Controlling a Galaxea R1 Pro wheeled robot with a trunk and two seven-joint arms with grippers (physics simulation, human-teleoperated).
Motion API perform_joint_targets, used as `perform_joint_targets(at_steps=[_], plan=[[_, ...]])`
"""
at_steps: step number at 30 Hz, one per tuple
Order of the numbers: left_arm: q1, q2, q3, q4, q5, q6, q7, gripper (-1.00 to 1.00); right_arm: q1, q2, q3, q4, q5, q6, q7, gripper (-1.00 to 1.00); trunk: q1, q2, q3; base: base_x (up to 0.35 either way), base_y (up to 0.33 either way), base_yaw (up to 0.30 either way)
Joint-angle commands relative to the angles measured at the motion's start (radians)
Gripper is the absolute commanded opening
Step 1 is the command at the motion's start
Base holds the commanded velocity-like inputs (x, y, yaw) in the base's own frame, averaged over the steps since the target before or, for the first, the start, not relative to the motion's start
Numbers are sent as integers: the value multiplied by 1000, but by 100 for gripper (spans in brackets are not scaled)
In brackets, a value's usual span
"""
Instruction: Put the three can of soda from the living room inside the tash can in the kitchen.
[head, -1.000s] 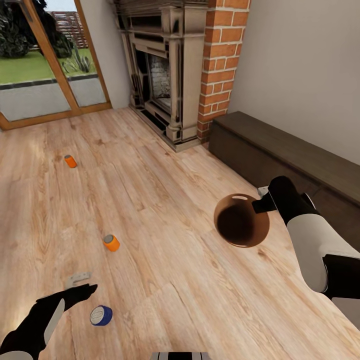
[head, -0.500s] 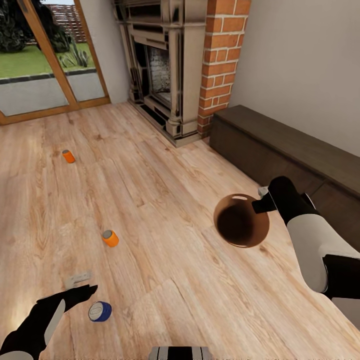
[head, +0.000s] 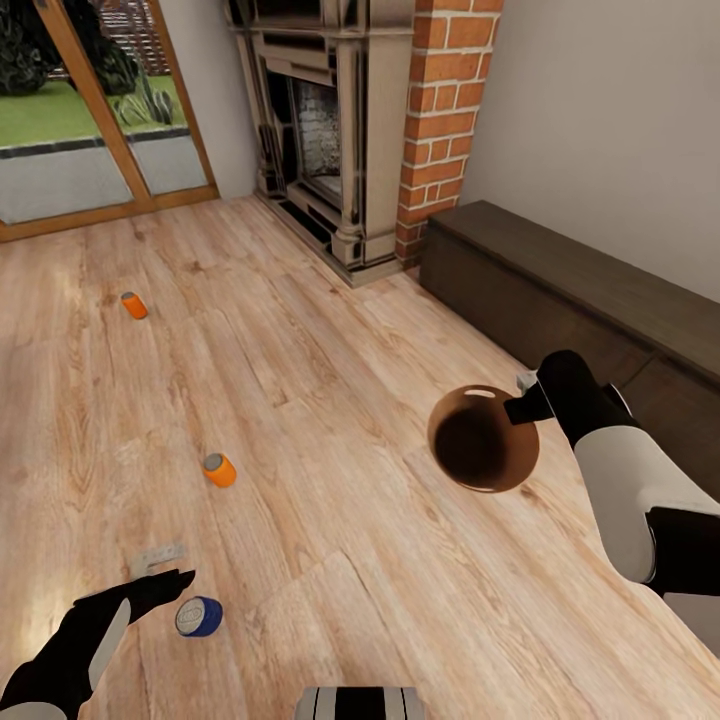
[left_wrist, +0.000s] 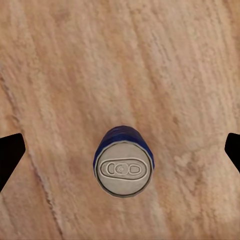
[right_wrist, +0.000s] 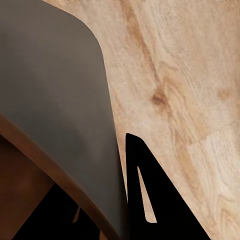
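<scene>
We are standing in the living room with the right gripper (head: 518, 408) clamped on the rim of the tash can (head: 483, 440), holding it tilted above the wood floor (head: 350, 520) so that its dark inside faces us. Our left gripper (head: 160, 582) is hanging low on the near left with its jaws spread wide; in the left wrist view a blue can (left_wrist: 123, 162) is standing on the planks between the two fingertips, not touched. Two orange soda cans are standing on the floor: the nearer can (head: 219, 468) a little beyond the left gripper, the farther can (head: 133, 304) well off toward the glass doors (head: 90, 120). We judge that we are at the collecting step. Next, the left gripper needs to reach down to the blue can, close on it and carry it across to the bin.
</scene>
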Motion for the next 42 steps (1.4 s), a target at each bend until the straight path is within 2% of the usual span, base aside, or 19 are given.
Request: perform_joint_targets(at_steps=[1, 8, 20, 28, 31, 33, 34, 35, 42], plan=[[0, 0, 0, 0, 0, 0, 0, 100, -1, 0, -1, 0, -10, 2, 3, -100, 0, 0, -1, 0, 0, 0], [0, 0, -1, 1, -1, 0, 0, 100, -8, 1, -1, -3, -10, 2, 3, -100, 0, 0, -9, 0, 0, 0], [0, 0, -2, 1, -2, -2, 4, 100, -15, -1, 1, -3, -9, 2, 3, -100, 46, -84, -63, 0, 0, 0], [0, -1, -2, -1, -1, -2, 2, 100, -29, -3, 1, -3, -9, 2, 3, -100, 46, -84, -75, 0, 0, 0], [0, -1, -2, 0, -1, -2, 0, 100, -30, -4, 2, -2, -7, 2, 3, -100, 57, -105, -88, 0, 0, 0], [0, -1, -2, 1, -1, -2, 0, 100, -30, -3, 1, -2, 12, 2, 3, -100, 65, -119, -97, 0, 0, 0], [-1, -2, -2, 1, -1, -2, -1, 100, -30, 0, -1, -1, 59, 2, 4, -100, 69, -126, -102, 0, 0, 0], [-1, -2, -2, 1, -2, -2, -1, 100, -30, 1, -2, -1, 72, 2, 4, -100, 73, -133, -106, 0, 0, 0], [-1, -2, -2, 1, -3, -2, -2, 100, -30, -1, -2, 0, 86, 2, 4, -100, 100, -182, -136, 0, 0, 0]])
